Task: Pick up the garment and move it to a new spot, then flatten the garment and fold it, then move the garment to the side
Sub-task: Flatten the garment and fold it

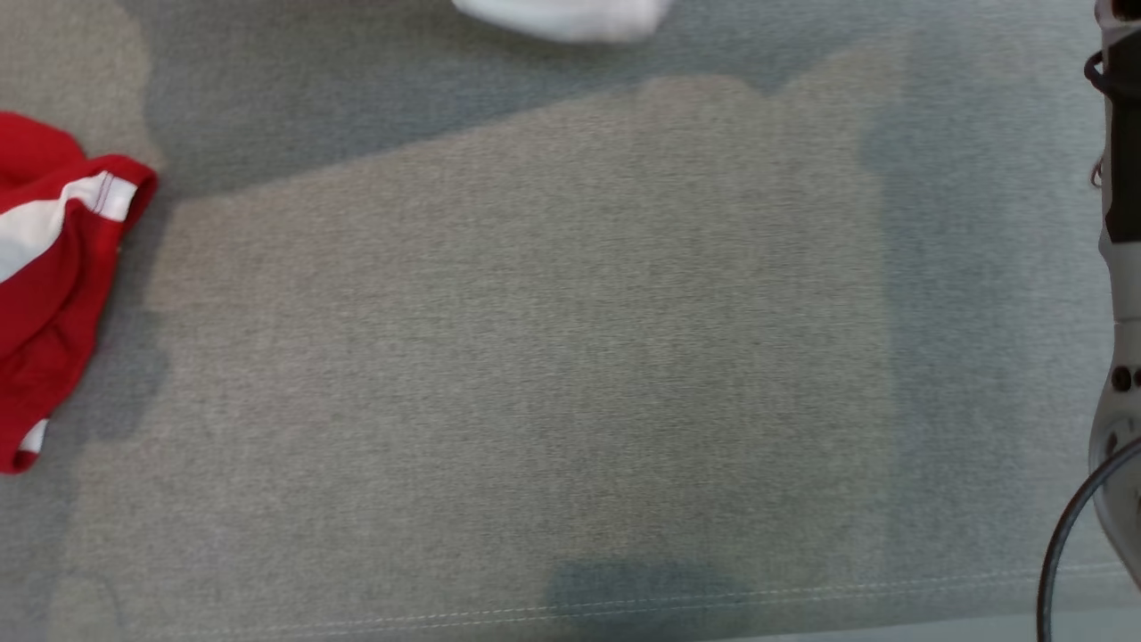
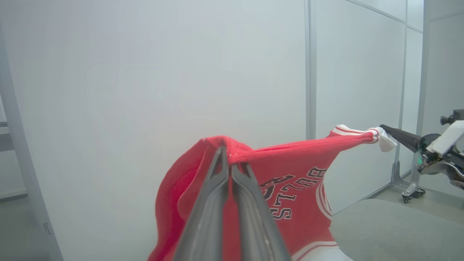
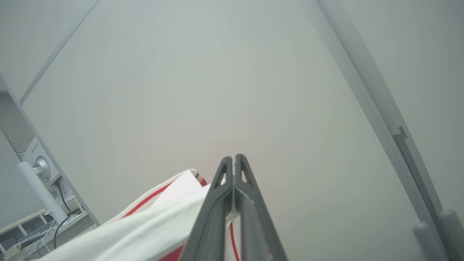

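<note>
Up in the air above the grey cloth-covered surface [image 1: 570, 357], the red garment [image 2: 290, 170] hangs stretched between the two arms. The left gripper [image 2: 228, 161] has its two dark fingers pressed together on a bunched fold of red cloth, which wraps over and around the fingertips. From that fold the top edge runs taut across to the right gripper [image 2: 384, 128], whose jaws are clamped on a corner with white trim and thin red stripes. Seen along the right arm's own fingers, white fabric is caught between them partway down and spills off to one side, while the very tips meet bare.

Below the taut edge the body of the shirt sags, showing black block lettering that reads reversed, and a white band near the hem. Whether the hem touches the grey surface I cannot tell.

Looking down from the head, another red and white garment lies at the left edge on the grey surface, and a pale forearm [image 1: 1119, 267] with a dark cable [image 1: 1065, 526] stands at the far right. A white wall panel [image 2: 145, 72] rises behind
</note>
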Available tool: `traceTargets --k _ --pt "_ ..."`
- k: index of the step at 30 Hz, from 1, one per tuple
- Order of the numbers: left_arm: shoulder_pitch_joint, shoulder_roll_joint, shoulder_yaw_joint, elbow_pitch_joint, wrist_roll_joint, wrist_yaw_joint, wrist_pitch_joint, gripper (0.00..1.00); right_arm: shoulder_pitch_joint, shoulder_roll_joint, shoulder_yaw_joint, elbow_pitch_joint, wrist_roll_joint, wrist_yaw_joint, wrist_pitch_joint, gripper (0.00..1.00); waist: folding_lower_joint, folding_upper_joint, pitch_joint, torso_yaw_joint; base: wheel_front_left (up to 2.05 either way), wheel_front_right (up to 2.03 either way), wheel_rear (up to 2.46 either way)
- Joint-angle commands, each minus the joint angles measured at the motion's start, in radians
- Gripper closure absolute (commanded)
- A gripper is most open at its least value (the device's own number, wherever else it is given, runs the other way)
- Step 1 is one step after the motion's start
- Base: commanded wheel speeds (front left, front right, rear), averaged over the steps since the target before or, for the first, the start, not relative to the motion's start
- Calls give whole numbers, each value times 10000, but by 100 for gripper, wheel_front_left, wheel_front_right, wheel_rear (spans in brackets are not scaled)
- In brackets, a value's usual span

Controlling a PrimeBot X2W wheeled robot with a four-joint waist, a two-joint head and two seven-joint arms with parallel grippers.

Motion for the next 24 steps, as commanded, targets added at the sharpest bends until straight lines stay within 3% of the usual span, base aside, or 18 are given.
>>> traceTargets --k 1,5,8,16,20,24 --pt "265 686 608 -142 64 4 -16 100 -379 99 -53 130 74 40 -150 100 0 0 -70 -318 0 0 0" --pt "1663 860 1464 -152 -64 4 -17 100 -719 99 245 818 726 40 -380 100 0 0 725 -540 0 0 0" --pt "3231 605 2378 -288 97 4 -17 100 -25 99 502 80 1316 40 -430 100 0 0 1421 -595 0 0 0" --pt "7583 -1709 4097 -783 1375 4 -18 100 6432 99 1733 -4429 2340 40 -438 100 0 0 1425 -333 0 0 0" --pt "8492 -2331 4121 -863 1841 4 -18 100 8773 99 2114 -5931 2287 40 -439 100 0 0 912 -187 0 0 0" --pt "8724 -2804 3770 -830 2180 4 -18 100 9820 99 2299 -6475 2140 40 -439 100 0 0 211 -56 0 0 0"
